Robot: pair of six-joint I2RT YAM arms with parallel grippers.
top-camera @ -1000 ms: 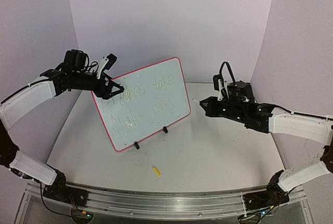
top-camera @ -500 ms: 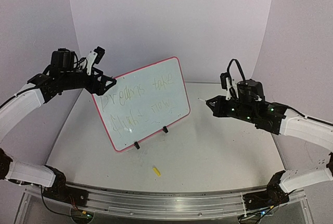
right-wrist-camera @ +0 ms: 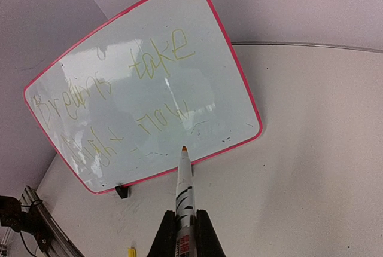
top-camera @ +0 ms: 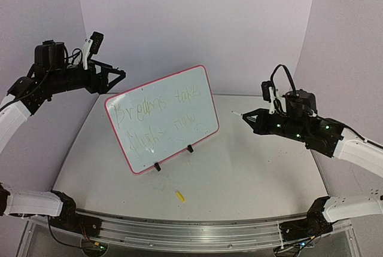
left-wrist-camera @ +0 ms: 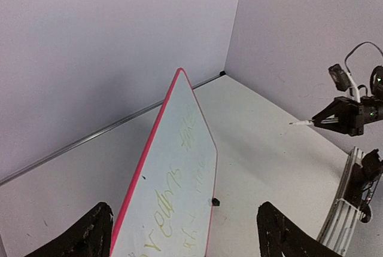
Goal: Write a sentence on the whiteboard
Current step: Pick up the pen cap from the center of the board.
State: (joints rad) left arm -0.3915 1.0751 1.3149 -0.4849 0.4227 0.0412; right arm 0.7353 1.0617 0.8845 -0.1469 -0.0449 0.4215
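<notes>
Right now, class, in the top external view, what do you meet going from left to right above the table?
left gripper → whiteboard → marker tip → right gripper

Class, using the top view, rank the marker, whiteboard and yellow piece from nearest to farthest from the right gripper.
1. marker, held in the right gripper
2. whiteboard, standing to its left
3. yellow piece, lying toward the table's near edge

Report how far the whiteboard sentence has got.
Done: the whiteboard carries two lines of faint yellow writing. In hand: the right gripper holds the marker, tip off the board; the left gripper is open, clear of it. Left: probably nothing; the sentence looks complete.
</notes>
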